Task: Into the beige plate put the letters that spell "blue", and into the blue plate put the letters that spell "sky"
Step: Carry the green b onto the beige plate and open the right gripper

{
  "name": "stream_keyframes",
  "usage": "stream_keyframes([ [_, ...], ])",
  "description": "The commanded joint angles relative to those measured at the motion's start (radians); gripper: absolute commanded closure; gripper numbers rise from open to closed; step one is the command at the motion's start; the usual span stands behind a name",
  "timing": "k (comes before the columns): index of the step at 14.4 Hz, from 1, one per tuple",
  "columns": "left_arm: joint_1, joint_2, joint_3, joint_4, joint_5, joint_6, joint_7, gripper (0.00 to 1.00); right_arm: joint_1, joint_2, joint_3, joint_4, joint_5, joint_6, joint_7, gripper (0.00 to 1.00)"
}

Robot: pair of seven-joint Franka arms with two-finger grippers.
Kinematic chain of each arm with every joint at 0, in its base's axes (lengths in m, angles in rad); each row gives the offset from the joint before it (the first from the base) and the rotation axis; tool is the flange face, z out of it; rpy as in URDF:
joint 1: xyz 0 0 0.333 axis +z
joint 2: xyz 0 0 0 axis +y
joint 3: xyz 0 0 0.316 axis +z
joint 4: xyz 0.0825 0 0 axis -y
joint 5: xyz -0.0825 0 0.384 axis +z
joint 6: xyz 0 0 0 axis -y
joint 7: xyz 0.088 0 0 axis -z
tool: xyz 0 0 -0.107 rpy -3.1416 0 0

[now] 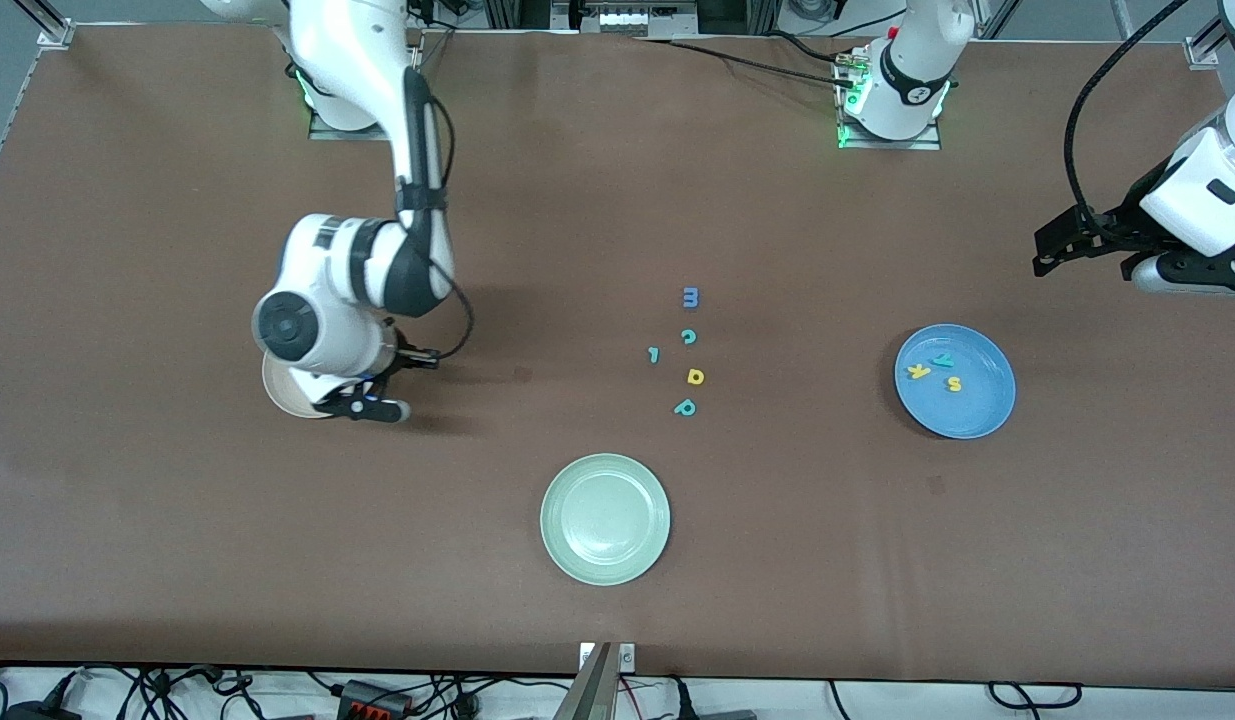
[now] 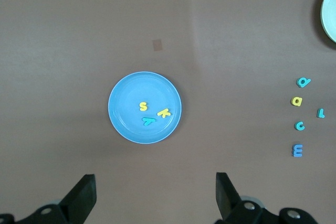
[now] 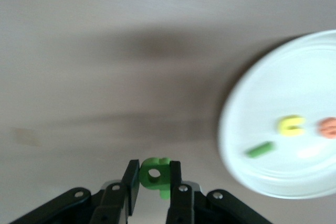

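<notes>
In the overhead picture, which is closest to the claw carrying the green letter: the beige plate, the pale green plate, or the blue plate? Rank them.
The right gripper holds the green "b".
1. The beige plate: right beside it, partly hidden under the arm.
2. The pale green plate: mid-table, nearest the front camera.
3. The blue plate: toward the left arm's end.

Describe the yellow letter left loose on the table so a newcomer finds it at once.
Start at the pale green plate and look farther from the front camera to the column of five small foam letters. The yellow letter is second nearest the camera, just above the teal "p". It is the only yellow piece; its neighbours are teal or blue.
</notes>
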Motion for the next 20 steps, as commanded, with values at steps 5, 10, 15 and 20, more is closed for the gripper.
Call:
stream_keyframes([
  [5, -0.014, -0.008, 0.008, 0.01, 0.017, -0.012, 0.017, 0.0, -0.153, -0.002, 0.007, -0.051, -0.05, -0.038, -0.307, 0.79],
  [10, -0.017, -0.005, 0.008, 0.01, 0.017, -0.012, 0.007, 0.0, -0.168, 0.016, 0.01, -0.101, -0.064, -0.029, -0.376, 0.79],
  [15, -0.017, -0.002, 0.006, 0.013, 0.017, -0.041, 0.005, 0.0, -0.183, 0.025, 0.011, -0.104, -0.064, -0.038, -0.389, 0.0],
  [20, -0.017, 0.002, 0.006, 0.048, 0.017, -0.044, 0.007, 0.0, -0.182, 0.015, 0.007, -0.071, -0.052, -0.04, -0.375, 0.0],
])
